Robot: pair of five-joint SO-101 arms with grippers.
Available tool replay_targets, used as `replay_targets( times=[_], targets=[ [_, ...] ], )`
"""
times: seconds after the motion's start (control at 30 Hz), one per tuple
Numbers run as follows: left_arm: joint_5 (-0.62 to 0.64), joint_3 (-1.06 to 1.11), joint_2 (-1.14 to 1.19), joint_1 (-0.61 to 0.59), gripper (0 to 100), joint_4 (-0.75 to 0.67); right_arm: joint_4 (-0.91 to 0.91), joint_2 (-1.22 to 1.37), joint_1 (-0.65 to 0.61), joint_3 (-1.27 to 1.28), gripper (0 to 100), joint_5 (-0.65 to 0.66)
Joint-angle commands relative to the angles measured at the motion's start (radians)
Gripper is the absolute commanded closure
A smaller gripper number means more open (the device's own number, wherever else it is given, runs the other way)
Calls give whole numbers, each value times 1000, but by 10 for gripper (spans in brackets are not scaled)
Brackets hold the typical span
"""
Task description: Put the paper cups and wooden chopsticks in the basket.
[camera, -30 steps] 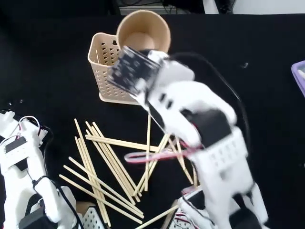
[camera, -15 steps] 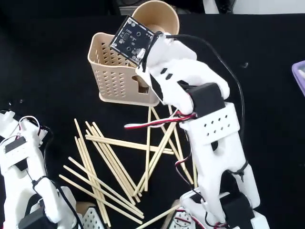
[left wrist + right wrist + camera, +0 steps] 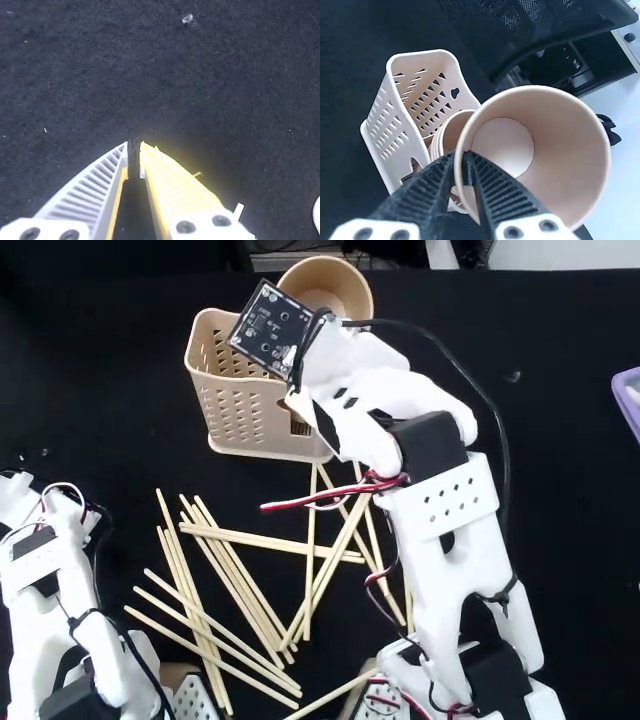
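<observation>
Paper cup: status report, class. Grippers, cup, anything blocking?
Right gripper shut on paper cup rim, at the basket. Left gripper shut, empty. Other cups already inside basket; chopsticks on table.

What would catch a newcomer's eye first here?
The right end effector pinches the rim of a tilted paper cup at the basket's far corner; other cups sit inside the basket. Wooden chopsticks lie scattered on the black table in front of it.

Stock: at least three paper cups (image 3: 540, 165), one basket (image 3: 395, 115), roughly fifteen wooden chopsticks (image 3: 260, 540) loose on the counter (image 3: 120, 360), overlapped beyond exact count; two arms (image 3: 440, 510).
</observation>
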Motion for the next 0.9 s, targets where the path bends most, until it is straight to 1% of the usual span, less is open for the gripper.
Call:
replay_targets(
  times=[0.0, 0.27, 0.33, 0.37, 0.47, 0.53, 0.6, 0.67, 0.87],
  targets=[
    [-2, -24, -26, 10, 948, -15, -6, -2, -34, -31, 985, 3],
    [-2, -24, -26, 7, 948, -15, -8, 1, -61, -24, 985, 2],
    [-2, -24, -26, 7, 948, -15, -8, 1, -58, -24, 969, -37],
    [-2, -24, -26, 7, 948, -15, -8, 1, -57, -24, 934, -75],
    [-2, -24, -26, 7, 948, -15, -2, -2, -57, -31, 760, -167],
    [-2, -24, -26, 5, 948, -14, 0, -8, -58, -36, 681, -163],
    [-2, -24, -26, 5, 948, -12, 5, -8, -57, -70, 678, -160],
    [-2, -24, -26, 4, 948, -11, 15, -12, -54, -107, 703, -160],
    [-2, -24, -26, 7, 948, -12, 210, -117, -75, -213, 777, -157]
  ],
)
